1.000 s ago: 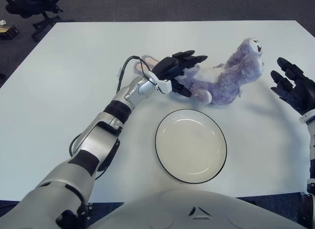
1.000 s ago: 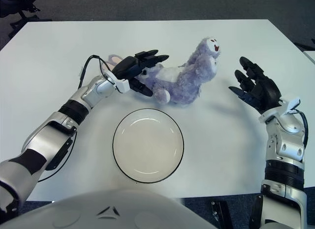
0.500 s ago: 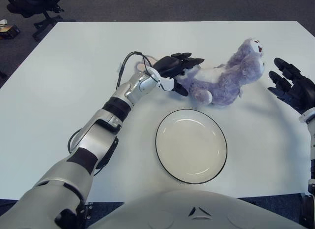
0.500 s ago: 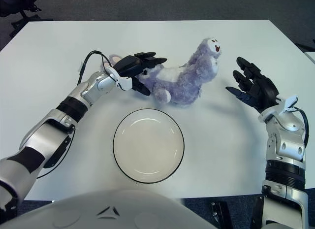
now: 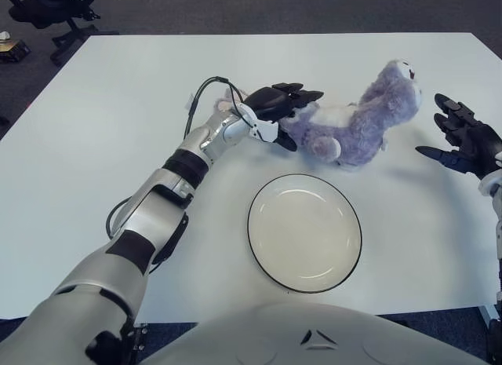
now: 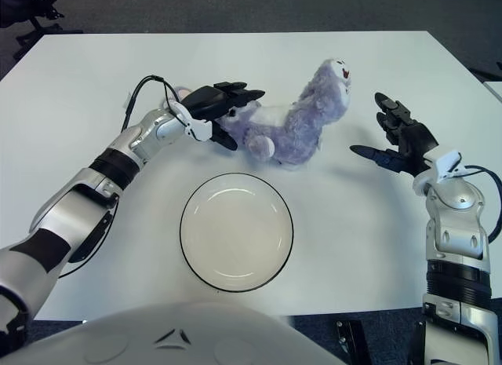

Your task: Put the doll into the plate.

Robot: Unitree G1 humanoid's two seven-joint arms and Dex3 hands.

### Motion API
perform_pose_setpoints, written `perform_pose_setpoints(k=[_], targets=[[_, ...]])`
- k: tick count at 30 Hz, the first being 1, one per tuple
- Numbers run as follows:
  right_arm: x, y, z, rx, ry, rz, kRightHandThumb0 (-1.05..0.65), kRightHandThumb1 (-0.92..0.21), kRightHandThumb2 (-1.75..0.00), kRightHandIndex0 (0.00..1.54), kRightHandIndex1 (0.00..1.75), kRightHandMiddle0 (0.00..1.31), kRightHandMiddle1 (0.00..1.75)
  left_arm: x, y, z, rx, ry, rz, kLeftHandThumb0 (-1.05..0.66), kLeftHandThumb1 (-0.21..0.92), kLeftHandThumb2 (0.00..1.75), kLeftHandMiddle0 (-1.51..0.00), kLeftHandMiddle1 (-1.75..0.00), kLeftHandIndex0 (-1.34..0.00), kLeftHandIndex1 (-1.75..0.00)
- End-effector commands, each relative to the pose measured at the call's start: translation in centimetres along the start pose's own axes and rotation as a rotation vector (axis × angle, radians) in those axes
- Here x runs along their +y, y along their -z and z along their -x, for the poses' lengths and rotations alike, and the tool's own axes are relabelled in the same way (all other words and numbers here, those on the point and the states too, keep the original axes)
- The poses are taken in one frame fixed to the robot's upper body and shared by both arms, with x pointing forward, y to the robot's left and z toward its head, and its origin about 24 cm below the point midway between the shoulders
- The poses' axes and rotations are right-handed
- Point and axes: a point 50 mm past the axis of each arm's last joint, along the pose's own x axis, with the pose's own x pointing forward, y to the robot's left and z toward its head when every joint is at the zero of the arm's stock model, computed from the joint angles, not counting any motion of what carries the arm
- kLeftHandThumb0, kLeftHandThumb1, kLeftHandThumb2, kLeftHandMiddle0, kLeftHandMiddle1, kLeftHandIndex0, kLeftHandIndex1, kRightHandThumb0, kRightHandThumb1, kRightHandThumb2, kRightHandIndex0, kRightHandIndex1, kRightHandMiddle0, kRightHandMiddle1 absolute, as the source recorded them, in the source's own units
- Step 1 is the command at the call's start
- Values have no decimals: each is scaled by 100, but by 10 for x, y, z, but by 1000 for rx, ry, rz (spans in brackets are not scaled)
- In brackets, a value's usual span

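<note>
Left eye view: doll (image 5: 354,129) lies beyond the plate (image 5: 304,232), toward the tabletop's far edge. Left robot hand (image 5: 281,104) touches it, fingers spread; right robot hand (image 5: 463,141) open nearby. An unclosed pinch could let it slip.

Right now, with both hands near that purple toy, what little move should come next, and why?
Probably close the left hand around the doll. Its spread fingers lie over the doll's head end without gripping, the right hand is open and apart on the other side, and the plate in front holds nothing.
</note>
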Motion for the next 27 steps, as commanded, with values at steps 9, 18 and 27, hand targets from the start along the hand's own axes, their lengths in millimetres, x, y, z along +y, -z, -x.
perform_pose_setpoints(k=[9, 18, 27], targets=[[-1, -5, 3, -24, -15, 77, -71, -87, -2, 7, 0, 10, 2, -6, 7, -3, 15, 77, -38, -80, 86, 0, -23, 0, -30, -1], [-1, -7, 5, -31, -17, 80, -71, -87, -1, 7, 0, 11, 2, -19, 8, -6, -1, 131, -107, -81, 86, 0, -23, 0, -30, -1], [0, -7, 7, -39, -18, 75, -71, -88, -1, 7, 0, 11, 2, -25, 7, -10, 0, 139, -95, -76, 84, 0, -25, -1, -32, -1]])
